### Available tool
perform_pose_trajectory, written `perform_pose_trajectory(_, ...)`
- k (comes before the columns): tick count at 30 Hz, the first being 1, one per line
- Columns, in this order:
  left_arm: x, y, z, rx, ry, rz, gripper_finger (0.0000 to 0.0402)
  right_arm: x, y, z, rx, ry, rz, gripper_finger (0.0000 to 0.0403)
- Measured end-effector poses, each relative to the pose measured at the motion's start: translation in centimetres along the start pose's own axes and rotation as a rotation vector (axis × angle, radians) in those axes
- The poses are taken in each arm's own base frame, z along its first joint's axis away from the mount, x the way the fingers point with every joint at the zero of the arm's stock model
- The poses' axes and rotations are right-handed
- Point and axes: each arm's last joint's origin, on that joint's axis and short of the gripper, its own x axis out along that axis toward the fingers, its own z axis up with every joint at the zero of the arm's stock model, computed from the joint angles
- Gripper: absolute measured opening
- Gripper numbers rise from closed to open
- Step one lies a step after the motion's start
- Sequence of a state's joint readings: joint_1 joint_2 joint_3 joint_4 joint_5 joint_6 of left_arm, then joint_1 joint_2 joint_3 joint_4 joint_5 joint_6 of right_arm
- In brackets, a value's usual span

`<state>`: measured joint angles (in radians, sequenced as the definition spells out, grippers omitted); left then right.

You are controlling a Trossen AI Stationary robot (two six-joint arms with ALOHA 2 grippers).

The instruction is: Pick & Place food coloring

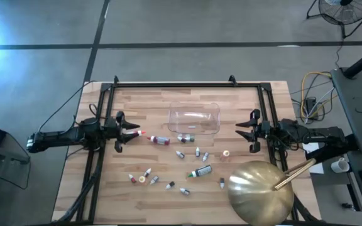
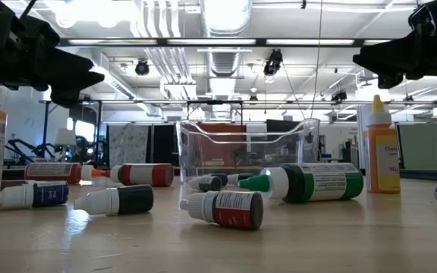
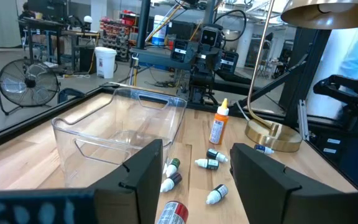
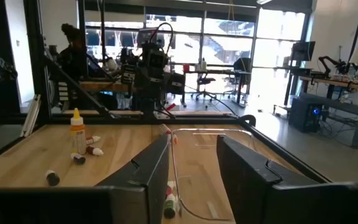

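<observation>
Table [image 1: 244,188]: pale wood boards inside a dark frame; its near edge is cut off in the overhead view.
Gold dome [image 1: 259,191]: sits at the table's near right corner with a stick-like stem poking out; its lower part runs out of the overhead picture, and its outer side and rim show in the left wrist view.
Clear tub [image 1: 194,118]: stands at the middle of the table toward the far side; it looks empty, though its see-through walls make that hard to judge.
Left gripper [image 1: 132,132]: hovers above the table left of the tub, jaws apart with a clear gap, nothing between them; a red-capped bottle [image 1: 159,139] lies just beyond its tips.
Right gripper [image 1: 239,130]: hovers right of the tub, jaws parted a little and empty.
Food coloring bottles [image 1: 200,171]: scattered on the wood in front of the tub and between the two grippers, most lying on their sides; an orange one [image 3: 217,126] stands upright near the dome.
Labels and caps: too small to read from above; in the low view a dark bottle with a white cap [image 2: 225,208] lies nearest the camera, and bottles at both picture edges are cut off.
Person [image 4: 73,43]: partly visible in the room beyond the table, mostly in shadow.
</observation>
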<state>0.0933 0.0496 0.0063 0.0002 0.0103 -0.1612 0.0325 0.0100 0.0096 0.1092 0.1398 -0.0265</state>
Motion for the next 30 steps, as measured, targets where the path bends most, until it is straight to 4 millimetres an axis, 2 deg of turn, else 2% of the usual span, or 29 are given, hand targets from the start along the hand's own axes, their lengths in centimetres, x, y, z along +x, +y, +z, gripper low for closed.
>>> perform_pose_trajectory(11, 0.0, 0.0, 0.0, 0.0, 0.0, 0.0, 0.0163, 0.0, 0.0, -0.01, 0.0, 0.0, 0.0, 0.0122)
perform_pose_trajectory(14, 0.0, 0.0, 0.0, 0.0, 0.0, 0.0, 0.0163, 0.0, 0.01, 0.01, 0.059, -0.002, 0.003, 0.0125)
perform_pose_trajectory(20, 0.0, 0.0, 0.0, 0.0, 0.0, 0.0, 0.0163, 0.0, 0.02, 0.0, 0.597, 0.001, 0.007, 0.013)
perform_pose_trajectory(24, 0.0, 0.0, 0.0, 0.0, 0.0, 0.0, 0.0163, 0.0, 0.02, 0.0, 0.787, 0.002, 0.007, 0.0128)
perform_pose_trajectory(26, 0.0, 0.0, 0.0, 0.0, 0.0, 0.0, 0.0163, 0.0, -0.03, 0.0, 0.944, -0.005, -0.011, 0.0125)
perform_pose_trajectory(30, 0.0, 0.0, 0.0, 0.0, 0.0, 0.0, 0.0163, 0.0, -0.55, -0.09, 1.111, -0.095, -0.18, 0.0123)
